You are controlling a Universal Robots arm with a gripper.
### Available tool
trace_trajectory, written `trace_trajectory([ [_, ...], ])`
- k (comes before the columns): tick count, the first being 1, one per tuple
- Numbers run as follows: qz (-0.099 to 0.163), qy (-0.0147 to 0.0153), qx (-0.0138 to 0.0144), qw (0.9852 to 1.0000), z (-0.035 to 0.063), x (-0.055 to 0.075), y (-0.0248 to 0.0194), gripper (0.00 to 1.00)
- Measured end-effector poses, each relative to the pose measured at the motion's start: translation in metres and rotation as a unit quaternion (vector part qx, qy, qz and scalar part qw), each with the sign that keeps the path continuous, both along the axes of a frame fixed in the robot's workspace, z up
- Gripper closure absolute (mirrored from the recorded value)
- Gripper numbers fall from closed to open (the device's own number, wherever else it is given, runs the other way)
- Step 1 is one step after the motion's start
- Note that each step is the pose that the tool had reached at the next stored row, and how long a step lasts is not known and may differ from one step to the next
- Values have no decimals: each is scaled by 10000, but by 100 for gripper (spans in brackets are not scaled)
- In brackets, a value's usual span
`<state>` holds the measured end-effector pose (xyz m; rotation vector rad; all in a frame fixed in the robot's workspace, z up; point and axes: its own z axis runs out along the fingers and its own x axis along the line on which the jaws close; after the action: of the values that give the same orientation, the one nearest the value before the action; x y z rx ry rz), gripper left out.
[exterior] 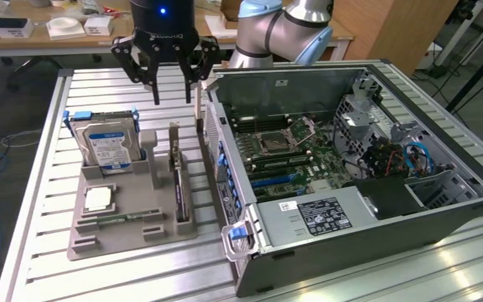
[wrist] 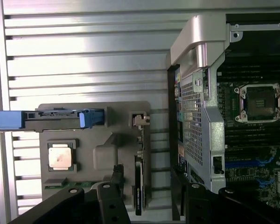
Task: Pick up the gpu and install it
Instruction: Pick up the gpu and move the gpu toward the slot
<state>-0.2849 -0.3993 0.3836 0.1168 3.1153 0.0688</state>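
The gripper [exterior: 173,94] hangs spread wide and empty above the far end of the grey holder tray [exterior: 86,242], clear of everything. The gpu [exterior: 179,182] stands on its long edge in the slot along the tray's edge nearest the open computer case [exterior: 443,217]. It lies below the fingers, reaching from there toward the tray's near end. Its long axis runs along that edge, parallel to the case wall. In the wrist view the card [wrist: 139,186] sits between the two dark fingers [wrist: 109,200], which are spread across its thin dimension.

The card is a thin, dark, flat board with a pale metal bracket [wrist: 139,120] at its far end. The tray is matte moulded plastic. It also holds an upright silver hard drive [exterior: 107,148], a square CPU [exterior: 99,198] and a green memory stick [exterior: 124,219]. The table [exterior: 48,277] is ribbed aluminium.
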Motion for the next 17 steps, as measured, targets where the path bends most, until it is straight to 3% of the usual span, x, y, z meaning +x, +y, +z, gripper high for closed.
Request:
trace_trajectory([
  [17,0,0,0,10000,0,0,-98,47],
])
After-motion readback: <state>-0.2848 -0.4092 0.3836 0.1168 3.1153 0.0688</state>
